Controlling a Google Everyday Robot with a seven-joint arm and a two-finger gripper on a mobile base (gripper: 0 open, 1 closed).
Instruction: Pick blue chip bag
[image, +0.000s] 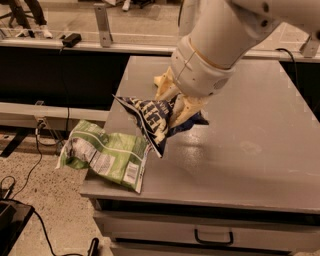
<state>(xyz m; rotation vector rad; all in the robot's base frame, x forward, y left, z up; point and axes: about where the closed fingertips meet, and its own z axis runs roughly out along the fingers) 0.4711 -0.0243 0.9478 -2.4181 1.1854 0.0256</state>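
Foil, navy: the blue chip bag (150, 117) hangs over the tabletop (260, 150), 9 o'clock side. Gripper (176, 102) jaws are clamped on its crumpled right end. Judged light, soft, slippery; a bunched fold holds best. Green bag (105, 155) lies at 7 o'clock.

The blue chip bag (150, 117): dark navy, white lettering. Gripper (175, 102), above the grey table's (250, 150) left part, clamped on it: cream, on white arm (220, 40). Green chip bag (105, 155), overhanging table's left edge: light green, white panel.
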